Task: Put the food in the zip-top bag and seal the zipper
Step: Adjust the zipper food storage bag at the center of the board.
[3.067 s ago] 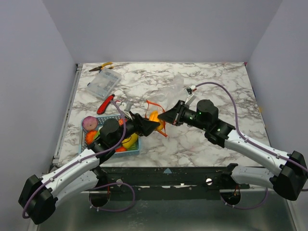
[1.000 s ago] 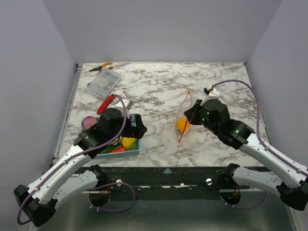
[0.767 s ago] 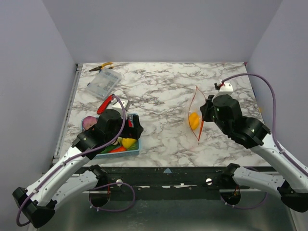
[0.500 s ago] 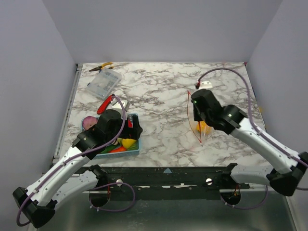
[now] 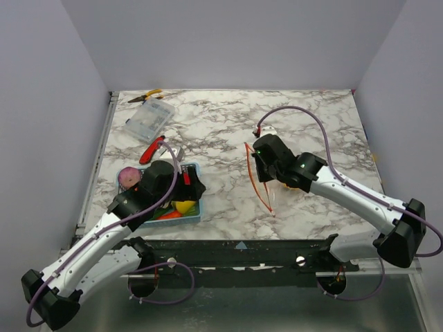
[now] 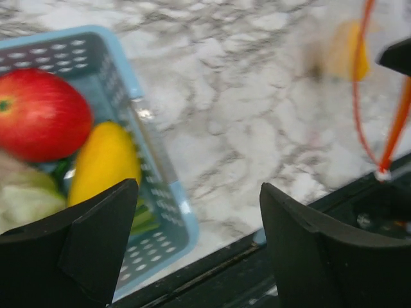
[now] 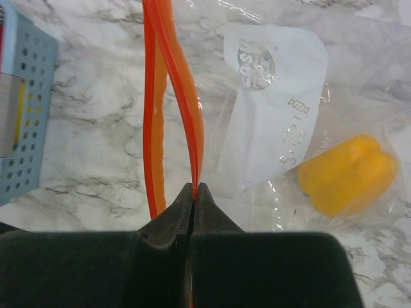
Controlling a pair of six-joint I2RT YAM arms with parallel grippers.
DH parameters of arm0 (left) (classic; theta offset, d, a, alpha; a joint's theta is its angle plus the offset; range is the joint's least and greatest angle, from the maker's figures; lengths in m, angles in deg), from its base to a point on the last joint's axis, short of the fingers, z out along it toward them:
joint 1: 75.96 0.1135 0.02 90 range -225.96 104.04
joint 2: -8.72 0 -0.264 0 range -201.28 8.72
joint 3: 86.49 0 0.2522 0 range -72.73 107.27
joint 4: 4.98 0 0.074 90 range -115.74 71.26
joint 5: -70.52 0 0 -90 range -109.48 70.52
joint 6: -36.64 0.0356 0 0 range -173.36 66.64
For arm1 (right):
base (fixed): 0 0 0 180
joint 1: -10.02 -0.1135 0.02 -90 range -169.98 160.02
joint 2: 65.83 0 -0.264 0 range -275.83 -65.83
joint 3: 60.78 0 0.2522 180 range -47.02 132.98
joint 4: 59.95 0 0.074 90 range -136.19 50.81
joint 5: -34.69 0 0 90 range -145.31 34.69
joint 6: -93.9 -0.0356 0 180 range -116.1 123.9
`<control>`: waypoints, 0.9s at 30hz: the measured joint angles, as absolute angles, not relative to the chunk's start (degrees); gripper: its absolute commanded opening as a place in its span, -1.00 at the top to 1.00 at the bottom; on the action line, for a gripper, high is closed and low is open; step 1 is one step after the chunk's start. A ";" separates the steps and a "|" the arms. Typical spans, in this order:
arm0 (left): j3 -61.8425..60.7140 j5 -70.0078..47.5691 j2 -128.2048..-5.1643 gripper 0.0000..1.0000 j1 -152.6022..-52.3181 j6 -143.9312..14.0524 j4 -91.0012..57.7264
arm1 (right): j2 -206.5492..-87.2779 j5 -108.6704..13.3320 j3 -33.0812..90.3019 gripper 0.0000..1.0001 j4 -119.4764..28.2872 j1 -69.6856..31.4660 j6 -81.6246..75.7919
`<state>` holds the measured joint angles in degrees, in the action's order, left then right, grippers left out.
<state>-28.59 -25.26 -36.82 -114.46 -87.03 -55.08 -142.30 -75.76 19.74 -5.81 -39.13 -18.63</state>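
Note:
My right gripper (image 5: 257,160) is shut on the red-orange zipper (image 7: 192,128) of the clear zip-top bag (image 7: 276,96). The bag's mouth gapes, its two strips parted. A yellow pepper (image 7: 347,174) lies inside the bag. In the top view the zipper (image 5: 260,195) runs towards the table's front. My left gripper (image 6: 196,256) is open and empty over the right edge of the blue mesh basket (image 6: 164,192). The basket holds a red tomato (image 6: 42,115), a yellow piece (image 6: 103,160), a green piece (image 6: 144,217) and the white cauliflower (image 6: 19,192). A purple onion (image 5: 128,176) sits at the basket's far left corner.
A red-handled utility knife (image 5: 151,149) lies behind the basket (image 5: 196,216). A rigid clear plastic box (image 5: 149,119) and yellow-handled pliers (image 5: 145,95) are at the far left. The table's front edge is just below the left gripper.
My right gripper has carried the bag by its zipper from the middle of the table rightward and then partway back. My left gripper has stayed over the basket.

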 measured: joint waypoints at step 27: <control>-25.34 -0.85 -70.28 0.64 -118.64 -102.66 -14.25 | -136.53 -82.62 24.20 0.99 0.07 -39.22 -19.67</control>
